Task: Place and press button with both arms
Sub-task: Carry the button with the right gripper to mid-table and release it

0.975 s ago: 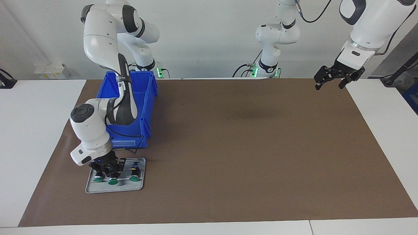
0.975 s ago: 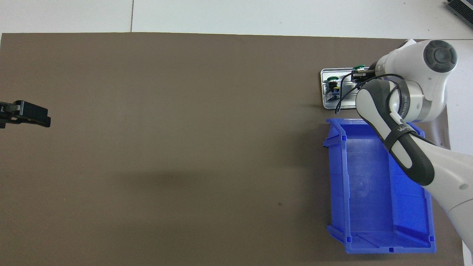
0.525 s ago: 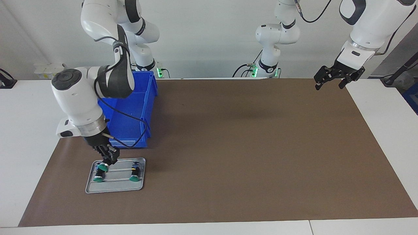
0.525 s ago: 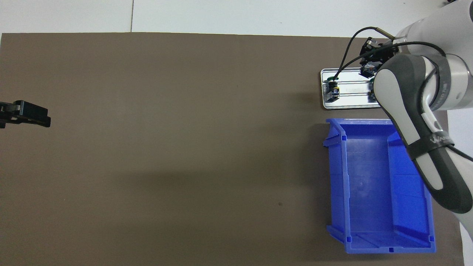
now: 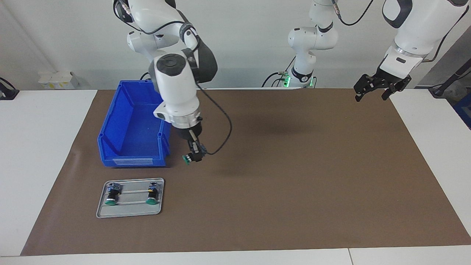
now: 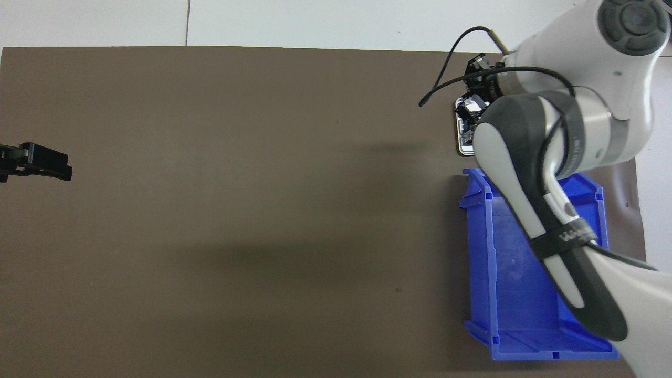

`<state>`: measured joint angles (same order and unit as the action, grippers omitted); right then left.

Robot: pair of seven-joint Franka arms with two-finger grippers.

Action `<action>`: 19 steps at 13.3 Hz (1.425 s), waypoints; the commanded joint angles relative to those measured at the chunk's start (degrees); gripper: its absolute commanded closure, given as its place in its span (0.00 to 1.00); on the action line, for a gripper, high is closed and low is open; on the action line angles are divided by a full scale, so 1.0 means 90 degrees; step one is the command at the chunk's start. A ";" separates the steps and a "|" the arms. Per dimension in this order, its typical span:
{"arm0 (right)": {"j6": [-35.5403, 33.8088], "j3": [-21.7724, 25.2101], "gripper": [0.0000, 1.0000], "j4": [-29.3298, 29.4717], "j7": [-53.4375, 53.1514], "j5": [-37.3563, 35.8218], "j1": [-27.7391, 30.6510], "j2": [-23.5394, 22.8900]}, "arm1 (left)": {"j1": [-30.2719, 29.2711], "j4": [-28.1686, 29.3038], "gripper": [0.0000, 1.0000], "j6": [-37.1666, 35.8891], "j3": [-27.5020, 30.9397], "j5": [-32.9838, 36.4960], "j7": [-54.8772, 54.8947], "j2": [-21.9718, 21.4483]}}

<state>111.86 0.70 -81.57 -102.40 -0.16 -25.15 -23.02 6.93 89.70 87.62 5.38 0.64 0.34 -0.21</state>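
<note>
You are looking at the tray (image 5: 101, 211) toward the right arm's end of the table (image 5: 294, 176); two spare buttons (image 5: 110, 198) are lying on it. The blue bin (image 5: 128, 125) is standing just nearer to the robots. Beside the bin, the right tool (image 5: 195, 154) is hanging over bare mat, clamped on the button (image 5: 187, 158), whose green cap is pointing sideways. Judging the step as carry-and-place, you are aiming to turn the cap upward before lowering, and to set it down gently. Watch the bin's wall and the trailing cable (image 5: 224, 136). The middle of the table is offering wide room. The left tool (image 5: 381, 88) is waiting, fingers apart, over its own end.
</note>
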 commanded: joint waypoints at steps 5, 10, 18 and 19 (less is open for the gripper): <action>0.0179 0.0019 1.00 -0.0049 -0.2935 -0.0576 -0.1480 -0.0604 | -0.0019 0.0219 0.00 0.0069 -0.0002 -0.0041 -0.0018 -0.0182; 0.1025 0.0010 1.00 0.0450 -0.4578 -0.0568 -0.2136 -0.1563 | -0.0019 0.0219 0.00 0.0069 -0.0002 -0.0041 -0.0018 -0.0182; 0.2355 0.0019 1.00 -0.0643 -0.4852 -0.0607 -0.2489 -0.1475 | -0.0019 0.0219 0.00 0.0069 -0.0002 -0.0041 -0.0018 -0.0182; 0.2357 0.0019 0.96 -0.0634 -0.4852 -0.0617 -0.2498 -0.1475 | -0.0019 0.0219 0.00 0.0069 -0.0002 -0.0041 -0.0018 -0.0182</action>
<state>131.24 0.69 -85.22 -144.06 -4.29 -47.26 -37.37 6.93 89.70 87.62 5.38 0.64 0.34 -0.21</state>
